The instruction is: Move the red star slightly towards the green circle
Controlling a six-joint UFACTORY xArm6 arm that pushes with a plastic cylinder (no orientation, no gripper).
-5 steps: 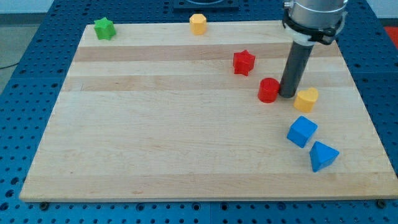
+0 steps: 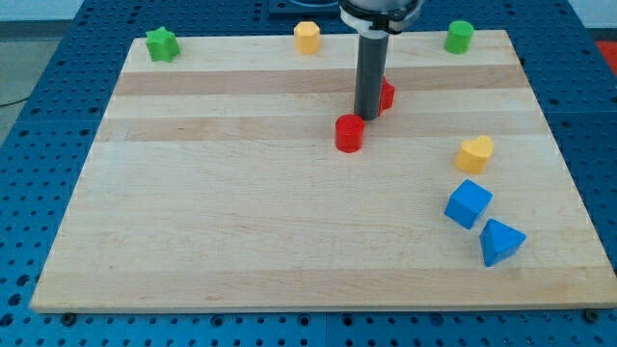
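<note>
The red star [image 2: 385,95] lies at the upper middle of the board, mostly hidden behind my rod. My tip [image 2: 367,117] rests on the board touching the star's left side. The green circle [image 2: 459,37] stands at the view's top right, up and to the right of the star. A red cylinder [image 2: 349,133] sits just below and left of my tip.
A green star [image 2: 162,44] is at the top left, a yellow block [image 2: 307,37] at the top middle. A yellow heart [image 2: 474,153], a blue cube [image 2: 468,203] and a blue triangular block [image 2: 500,241] lie at the right.
My tip has moved left and up, from beside the yellow heart to the red star's left side. The red cylinder has shifted left with it. The green circle is now uncovered.
</note>
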